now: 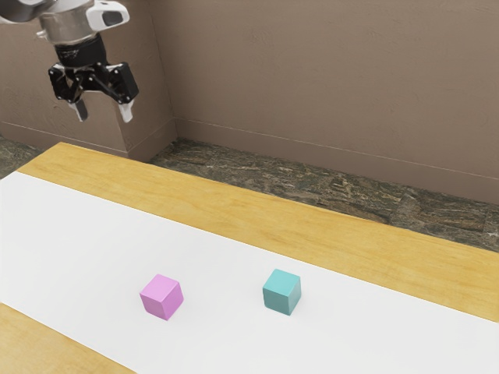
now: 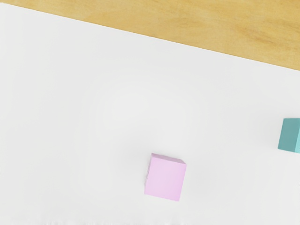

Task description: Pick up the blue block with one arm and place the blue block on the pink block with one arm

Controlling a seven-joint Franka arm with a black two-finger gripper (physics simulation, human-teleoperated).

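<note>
High up at the exterior view's left, the black gripper (image 1: 104, 114) hangs in the air, far above the table (image 1: 312, 226). Its two fingers are spread apart and nothing is between them, so the hand is let go and holds nothing.

Below it, a wide white sheet (image 1: 93, 249) lies across the wooden table. The pink block (image 1: 161, 297) sits flat on the white sheet. To its right, near but not touching, the blue block (image 1: 281, 291) sits on the same sheet. It looks blue-green. Both blocks are well apart from the gripper.

In the wrist view, the pink block (image 2: 165, 177) rests on the white sheet (image 2: 93, 103). The blue block (image 2: 291, 135) is off to one side of it, cut off at the edge. A strip of wood shows past the sheet.
</note>
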